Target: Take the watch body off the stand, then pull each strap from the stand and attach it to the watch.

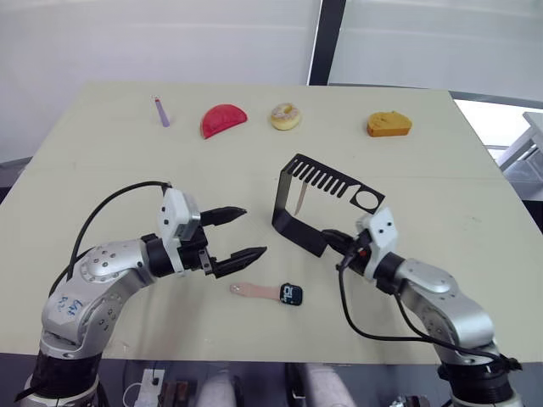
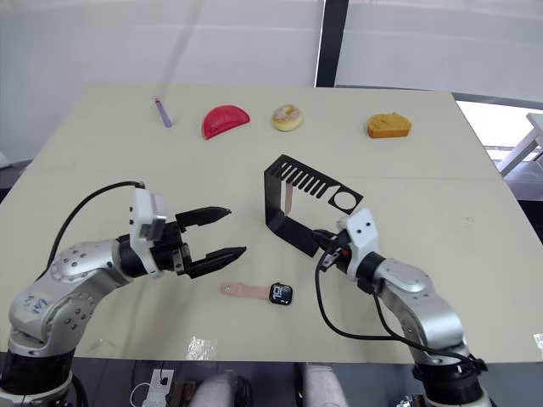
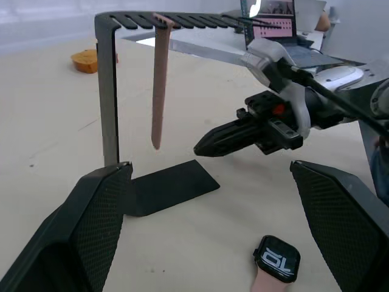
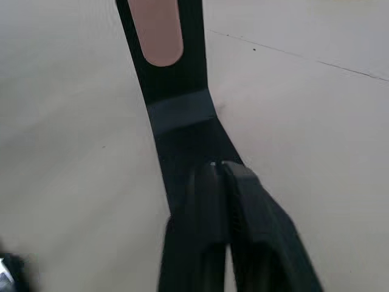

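Observation:
The black stand (image 1: 327, 182) stands at mid-table. One pale pink strap (image 1: 301, 199) hangs from its slotted top arm, seen also as the strap (image 3: 159, 85) beside the upright. The watch body (image 1: 291, 294) lies flat on the table in front of the stand, with the other strap (image 1: 253, 290) joined to its left side. My left gripper (image 1: 253, 231) is open, held left of the stand and just behind the watch body (image 3: 276, 261). My right gripper (image 1: 329, 238) is shut, its tip over the stand's flat base (image 4: 182, 121), with nothing between its fingers (image 4: 243, 182).
Along the far side of the table lie a small purple stick (image 1: 161, 112), a red half-round piece (image 1: 223, 119), a doughnut (image 1: 285, 116) and an orange bread piece (image 1: 389, 125). Each wrist trails a black cable.

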Motion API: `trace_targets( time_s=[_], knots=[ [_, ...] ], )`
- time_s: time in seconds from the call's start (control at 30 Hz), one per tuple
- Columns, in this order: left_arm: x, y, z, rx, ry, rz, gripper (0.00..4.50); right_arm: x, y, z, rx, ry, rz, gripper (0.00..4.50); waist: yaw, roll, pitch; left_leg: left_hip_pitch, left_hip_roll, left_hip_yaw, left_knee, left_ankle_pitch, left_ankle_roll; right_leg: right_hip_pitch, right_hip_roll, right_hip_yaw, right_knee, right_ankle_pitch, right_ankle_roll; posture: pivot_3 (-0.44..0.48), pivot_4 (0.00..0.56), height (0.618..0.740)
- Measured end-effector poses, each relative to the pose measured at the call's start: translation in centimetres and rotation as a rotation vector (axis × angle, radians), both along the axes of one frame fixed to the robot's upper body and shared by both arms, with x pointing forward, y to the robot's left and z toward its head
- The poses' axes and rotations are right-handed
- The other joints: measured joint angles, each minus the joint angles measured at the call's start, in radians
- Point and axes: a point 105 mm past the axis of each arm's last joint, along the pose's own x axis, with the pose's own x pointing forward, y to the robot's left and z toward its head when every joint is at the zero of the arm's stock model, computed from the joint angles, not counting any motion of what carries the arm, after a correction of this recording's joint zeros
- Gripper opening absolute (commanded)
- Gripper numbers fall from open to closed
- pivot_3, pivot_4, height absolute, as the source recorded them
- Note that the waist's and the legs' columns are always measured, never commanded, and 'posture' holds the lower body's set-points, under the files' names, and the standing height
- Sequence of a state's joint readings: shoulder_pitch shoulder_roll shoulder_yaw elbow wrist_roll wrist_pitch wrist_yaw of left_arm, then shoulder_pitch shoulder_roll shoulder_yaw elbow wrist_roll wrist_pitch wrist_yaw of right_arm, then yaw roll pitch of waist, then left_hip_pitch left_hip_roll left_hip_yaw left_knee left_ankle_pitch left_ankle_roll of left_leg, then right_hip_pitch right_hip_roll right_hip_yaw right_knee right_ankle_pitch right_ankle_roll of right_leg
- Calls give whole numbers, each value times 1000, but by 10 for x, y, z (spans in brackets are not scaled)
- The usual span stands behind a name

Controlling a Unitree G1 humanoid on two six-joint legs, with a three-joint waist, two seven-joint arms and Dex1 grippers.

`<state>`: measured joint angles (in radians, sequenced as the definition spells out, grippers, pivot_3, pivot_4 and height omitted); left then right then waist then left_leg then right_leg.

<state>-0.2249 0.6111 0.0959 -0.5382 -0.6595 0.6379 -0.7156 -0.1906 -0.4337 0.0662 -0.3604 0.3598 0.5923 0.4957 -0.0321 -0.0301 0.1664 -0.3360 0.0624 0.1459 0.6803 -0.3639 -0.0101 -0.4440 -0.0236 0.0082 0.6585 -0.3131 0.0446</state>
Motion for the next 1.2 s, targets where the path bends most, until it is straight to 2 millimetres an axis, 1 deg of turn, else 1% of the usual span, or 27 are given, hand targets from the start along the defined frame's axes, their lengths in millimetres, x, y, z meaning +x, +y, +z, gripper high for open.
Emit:
trace_targets(
  time_s=[0.07, 0.13, 0.17, 0.2, 0.3, 0.4, 0.6, 0.77, 0.87, 0.97, 1.0, 1.1, 1.2],
  knots=[
    [2, -2, -1, -10, 0, 12, 4500, 5, 3, -8, -4, 22, -7, 56, 3, 0, 0, 0, 0, 0, 1, 0, 0, 0, -1, 0, 0, 0, 0, 0, 150, 737],
    [2, -6, -3, -17, 3, 14, 4500, 8, 3, -14, -17, 36, -17, 56, 3, 0, 0, 0, 0, 0, 1, 0, 0, 0, -1, 0, 0, 0, 0, 0, 150, 737],
    [4, -12, -4, -22, 0, 20, 4500, 9, 2, -21, -40, 62, -27, 56, 3, 0, 0, 0, -1, 0, 1, 0, 0, 1, -1, 0, 0, 0, 0, 0, 150, 737],
    [5, -16, -5, -28, -3, 21, 4500, 10, 2, -24, -48, 75, -34, 56, 3, 0, 0, 0, -1, 0, 2, 0, 0, 1, -1, 0, 0, 0, 0, 0, 150, 737],
    [7, -30, -4, -40, -17, 11, 4500, 13, 4, -25, -76, 84, -41, 56, 1, -1, -1, 1, 0, 0, 1, 0, 0, 1, -1, 0, 0, 0, 0, 0, 150, 737],
    [12, -37, -6, -52, -23, 61, 4500, 12, 3, -26, -88, 85, -57, 56, 1, 0, -3, 1, 0, 0, 1, 0, 0, 1, -1, 0, 1, 0, 0, 0, 150, 737],
    [19, -50, -11, -83, -18, 154, 4500, 10, 1, -26, -91, 106, -80, 56, 3, -1, -4, 1, 0, 0, 1, 0, 0, 2, -1, 0, 0, 0, 0, 0, 150, 737],
    [18, -61, -15, -74, -32, 162, 4500, 8, 1, -27, -96, 121, -82, 56, 3, -1, -5, 1, 0, 0, 1, 0, 0, 2, -1, 0, 0, 0, 0, 0, 150, 737],
    [20, -63, -15, -58, -69, 190, 4500, 8, 1, -27, -98, 127, -84, 56, 3, -1, -5, 1, 0, 0, 1, 0, 0, 2, -1, 0, 0, 0, 0, 0, 150, 737],
    [23, -65, -13, -60, -102, 212, 3720, 8, 1, -26, -98, 129, -85, 0, 4, -1, -5, 1, 0, 0, 1, 0, 0, 2, -1, 0, 0, 0, 0, 0, 150, 737],
    [24, -68, -12, -66, -108, 212, 3317, 9, 1, -25, -97, 126, -85, 0, 4, -1, -5, 1, 0, 0, 1, 0, 0, 2, -1, 0, 0, 0, 0, 0, 150, 737],
    [30, -76, -11, -81, -102, 211, 3317, 9, 1, -25, -95, 132, -87, 0, 3, -2, -5, 2, 0, 0, 1, 0, 0, 3, -1, 0, 0, 0, 0, 0, 150, 737],
    [37, -79, -14, -85, -93, 236, 3317, 9, 1, -26, -91, 138, -90, 0, 3, -1, -5, 2, 0, 0, 1, 0, 0, 3, -1, 0, 0, 0, 0, 0, 150, 737]
  ],
)
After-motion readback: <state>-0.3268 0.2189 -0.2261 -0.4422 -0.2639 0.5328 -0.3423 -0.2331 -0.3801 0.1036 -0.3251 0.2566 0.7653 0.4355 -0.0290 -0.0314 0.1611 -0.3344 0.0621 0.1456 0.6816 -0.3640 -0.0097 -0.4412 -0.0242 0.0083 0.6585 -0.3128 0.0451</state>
